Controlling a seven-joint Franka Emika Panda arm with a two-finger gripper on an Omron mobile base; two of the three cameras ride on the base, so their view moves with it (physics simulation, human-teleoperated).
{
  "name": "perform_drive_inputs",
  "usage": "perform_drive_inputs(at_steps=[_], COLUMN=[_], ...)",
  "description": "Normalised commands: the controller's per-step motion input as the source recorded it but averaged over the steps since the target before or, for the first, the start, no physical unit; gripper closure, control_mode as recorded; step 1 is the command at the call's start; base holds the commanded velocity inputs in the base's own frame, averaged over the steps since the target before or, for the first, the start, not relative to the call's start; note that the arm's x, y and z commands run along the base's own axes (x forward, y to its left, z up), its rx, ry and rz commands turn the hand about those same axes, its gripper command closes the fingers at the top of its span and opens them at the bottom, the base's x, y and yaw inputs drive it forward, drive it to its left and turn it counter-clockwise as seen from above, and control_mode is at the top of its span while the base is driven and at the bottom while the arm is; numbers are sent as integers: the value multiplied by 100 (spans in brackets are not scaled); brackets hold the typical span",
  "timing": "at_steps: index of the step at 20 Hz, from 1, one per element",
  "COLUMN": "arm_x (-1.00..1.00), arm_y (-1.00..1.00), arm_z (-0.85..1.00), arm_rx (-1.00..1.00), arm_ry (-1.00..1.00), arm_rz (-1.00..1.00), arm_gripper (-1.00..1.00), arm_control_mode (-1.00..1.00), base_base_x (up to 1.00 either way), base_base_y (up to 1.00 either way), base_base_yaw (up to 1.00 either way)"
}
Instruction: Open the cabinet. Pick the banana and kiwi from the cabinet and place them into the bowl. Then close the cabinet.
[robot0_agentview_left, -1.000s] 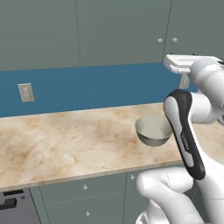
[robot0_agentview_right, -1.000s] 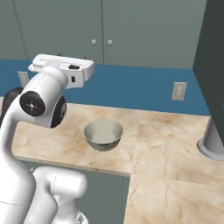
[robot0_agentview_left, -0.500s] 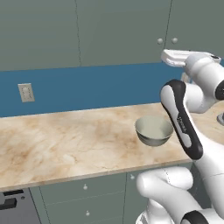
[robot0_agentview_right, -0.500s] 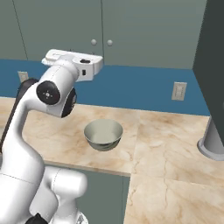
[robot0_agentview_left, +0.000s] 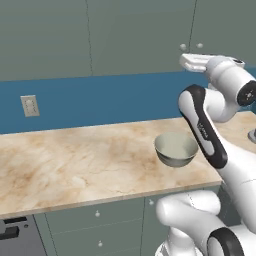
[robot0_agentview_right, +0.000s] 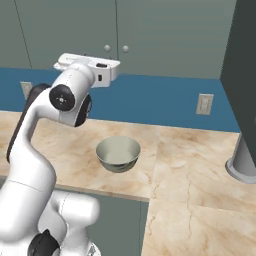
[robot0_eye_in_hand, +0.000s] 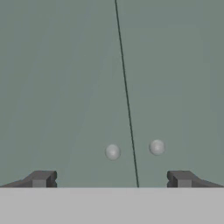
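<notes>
Hand (robot0_eye_in_hand: 111, 178) stands open, holding nothing, its two dark fingertips (robot0_eye_in_hand: 40, 178) spread wide and pointed squarely at the cabinet (robot0_eye_in_hand: 65, 78). Both cabinet doors are shut, meeting at a thin vertical seam. Marbled beige surface (robot0_agentview_left: 65, 165) runs below the cabinet against a blue back wall. Bowl (robot0_agentview_right: 118, 153) sits on that surface, grey outside, pale inside, nothing in it, below and in front of the closed doors. Two small round white knobs (robot0_eye_in_hand: 112, 152) sit side by side either side of the seam, near the doors' lower edge, between the spread fingertips in the hand view and apart from them.
</notes>
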Motion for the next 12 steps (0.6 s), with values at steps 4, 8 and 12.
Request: perform_drive_inputs(at_steps=[4, 8, 12], arm_x=[51, 45, 44], arm_y=[5, 7, 0], arm_z=[0, 0, 0], arm_rx=[0, 0, 0], arm_ry=[0, 0, 0], arm_rz=[0, 0, 0], arm_gripper=[-100, -100, -100], arm_control_mode=[-100, -100, -100], base_base_x=[0, 0, 0], base_base_y=[0, 0, 0], base_base_yaw=[0, 0, 0])
